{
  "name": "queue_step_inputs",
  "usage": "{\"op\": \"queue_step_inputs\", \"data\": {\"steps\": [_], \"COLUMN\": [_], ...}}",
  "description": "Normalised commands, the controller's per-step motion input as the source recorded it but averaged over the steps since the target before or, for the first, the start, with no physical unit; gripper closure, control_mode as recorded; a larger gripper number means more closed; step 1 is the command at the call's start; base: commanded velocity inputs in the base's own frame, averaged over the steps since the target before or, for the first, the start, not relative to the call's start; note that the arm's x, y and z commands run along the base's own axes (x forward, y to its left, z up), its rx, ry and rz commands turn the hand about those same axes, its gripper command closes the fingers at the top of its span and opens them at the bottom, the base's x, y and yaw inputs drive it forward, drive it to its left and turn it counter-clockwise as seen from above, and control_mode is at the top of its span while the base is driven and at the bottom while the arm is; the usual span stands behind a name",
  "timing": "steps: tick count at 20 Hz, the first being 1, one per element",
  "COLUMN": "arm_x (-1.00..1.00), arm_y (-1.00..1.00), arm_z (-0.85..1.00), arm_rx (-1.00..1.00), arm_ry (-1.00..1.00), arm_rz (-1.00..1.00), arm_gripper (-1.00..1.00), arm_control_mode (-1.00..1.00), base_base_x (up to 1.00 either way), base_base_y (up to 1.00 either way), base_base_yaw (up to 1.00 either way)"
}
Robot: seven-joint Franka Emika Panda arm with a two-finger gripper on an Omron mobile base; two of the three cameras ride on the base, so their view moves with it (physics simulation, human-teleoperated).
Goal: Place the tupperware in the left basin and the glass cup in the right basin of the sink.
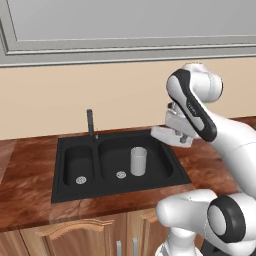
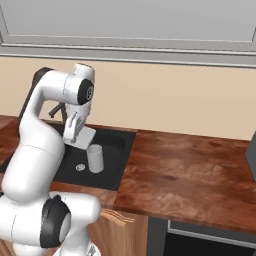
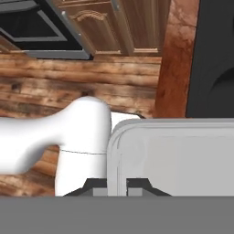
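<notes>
The glass cup (image 1: 138, 161) (image 2: 95, 158) stands upright in the right basin (image 1: 112, 155) (image 2: 114, 144) of the black sink (image 1: 60, 190). The narrower left basin (image 1: 79, 159) holds nothing but its silver drain. My gripper (image 1: 177, 131) (image 2: 75, 131) (image 3: 116, 185) is shut on one rim of the pale tupperware (image 1: 162, 134) (image 2: 85, 136) (image 3: 178, 155). The tupperware hangs in the air, roughly level, over the sink's back right corner and above the cup. In the hand view its rim sits clamped between the two fingertips (image 3: 98, 183).
A slim dark faucet (image 1: 90, 123) rises behind the divider between the basins. Reddish-brown wooden counter (image 2: 190, 170) stretches to the right of the sink, with wall and a window frame behind. My own arm arches over the sink's right side.
</notes>
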Motion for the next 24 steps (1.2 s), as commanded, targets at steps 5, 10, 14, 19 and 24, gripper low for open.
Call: {"op": "queue_step_inputs", "data": {"steps": [5,10,14,19,24], "arm_x": [-0.2,-0.17,-0.15,-0.09,-0.1], "arm_y": [0.38,0.38,0.37,0.36,0.41], "arm_z": [0.0,0.0,0.0,-0.01,-0.02], "arm_rx": [0.08,0.07,0.07,0.05,0.04], "arm_ry": [0.01,0.06,0.1,0.16,0.11], "arm_rz": [0.02,0.0,0.0,0.0,0.0], "arm_gripper": [1.0,1.0,1.0,1.0,1.0], "arm_control_mode": [-1.0,-1.0,-1.0,-1.0,-1.0], "base_base_x": [0.0,0.0,0.0,0.0,0.0], "base_base_y": [0.0,0.0,0.0,0.0,0.0], "base_base_yaw": [0.0,0.0,0.0,0.0,0.0]}}
